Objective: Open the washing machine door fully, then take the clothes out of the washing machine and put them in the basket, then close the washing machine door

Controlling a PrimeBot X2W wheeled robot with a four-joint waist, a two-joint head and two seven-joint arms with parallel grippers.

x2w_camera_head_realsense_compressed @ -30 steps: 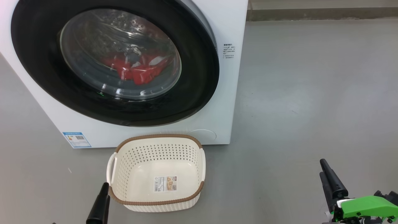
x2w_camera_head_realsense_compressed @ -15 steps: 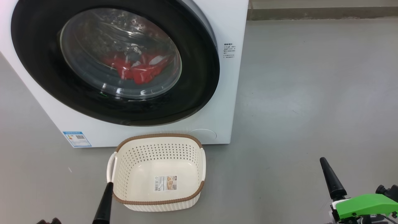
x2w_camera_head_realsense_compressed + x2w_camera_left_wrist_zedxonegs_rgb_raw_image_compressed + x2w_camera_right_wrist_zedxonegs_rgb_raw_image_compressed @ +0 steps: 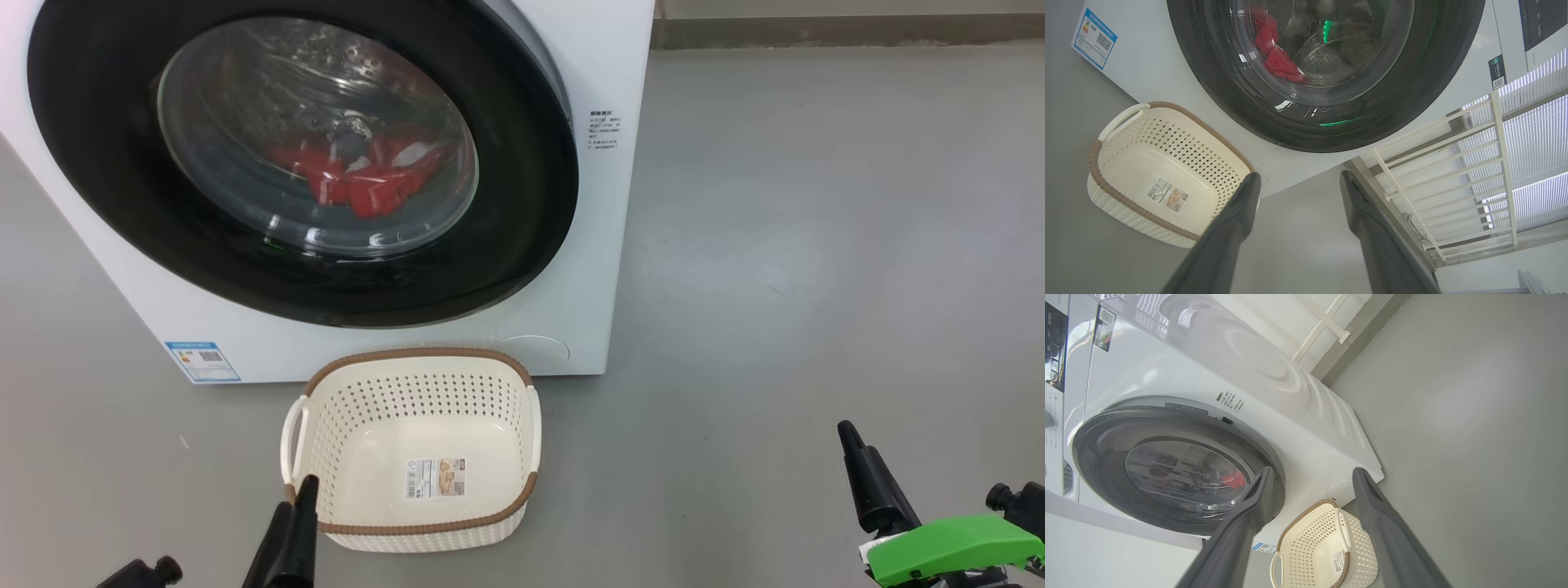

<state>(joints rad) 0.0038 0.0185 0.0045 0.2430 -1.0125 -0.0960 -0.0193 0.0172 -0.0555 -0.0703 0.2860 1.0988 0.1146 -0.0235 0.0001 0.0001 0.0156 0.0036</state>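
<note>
washing machine door (image 3: 522,204): slightly ajar, red clothes (image 3: 359,184) behind glass
basket (image 3: 424,363): on floor (image 3: 816,245), just before washing machine (image 3: 588,310)
left gripper (image 3: 1298,179): wide apart, holding nothing, by basket corner
right gripper (image 3: 1310,475): wide apart, holding nothing

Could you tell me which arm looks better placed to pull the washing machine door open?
Probably right: the open right gripper has bare floor between it and the right rim of the washing machine door, while the left gripper hangs beside the basket.

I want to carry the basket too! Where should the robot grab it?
Probably by the white side handle, coming down from above with the left hand, which is open and on that side. The handle is a loop standing off the basket's wall, so one finger can slip through the gap.
</note>
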